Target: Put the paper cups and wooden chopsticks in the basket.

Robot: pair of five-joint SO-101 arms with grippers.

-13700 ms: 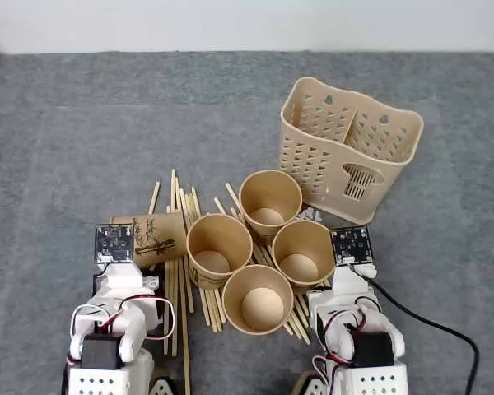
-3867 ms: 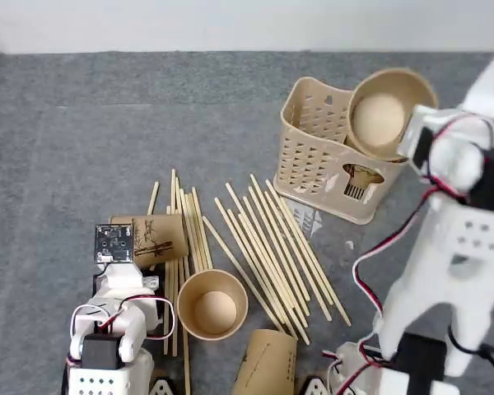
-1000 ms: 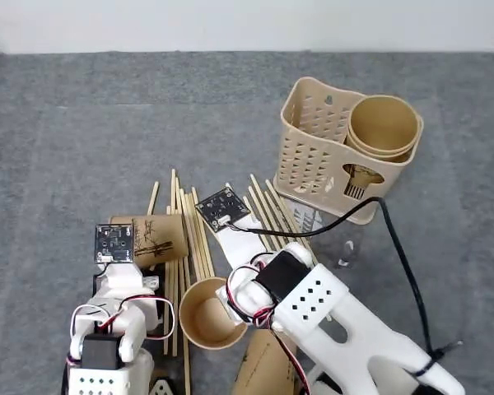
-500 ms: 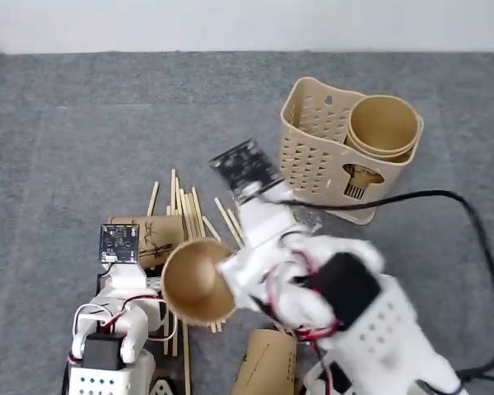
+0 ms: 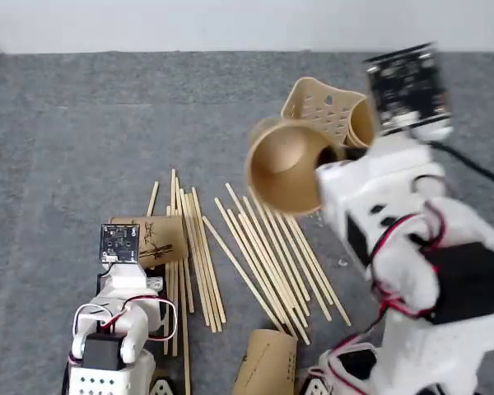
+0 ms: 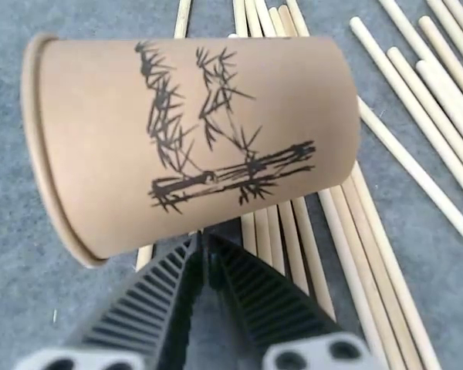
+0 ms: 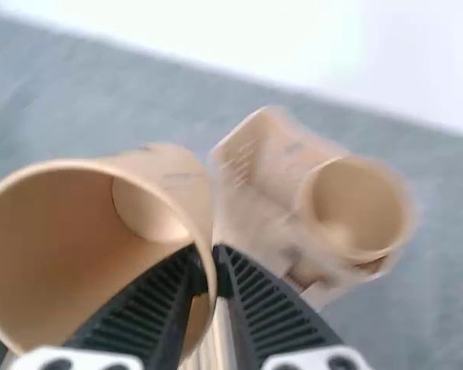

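Observation:
My right gripper (image 7: 211,268) is shut on the rim of a plain paper cup (image 5: 285,169), held tilted in the air just in front of the beige basket (image 5: 321,105). Nested cups (image 7: 356,205) sit in one basket compartment. A bamboo-printed cup (image 6: 193,139) lies on its side on the chopsticks, just ahead of my shut left gripper (image 6: 204,254), which holds nothing. Several wooden chopsticks (image 5: 259,255) are spread over the grey mat. Another cup (image 5: 267,362) lies on its side at the near edge.
The raised right arm (image 5: 412,247) hides much of the basket and the mat to the right. My left arm (image 5: 115,329) rests at the near left. Bare grey mat (image 5: 107,123) stretches to the far left.
The right arm has lifted the plain cup off the mat near the chopsticks and carried it up and toward the basket. The left arm has stayed still.

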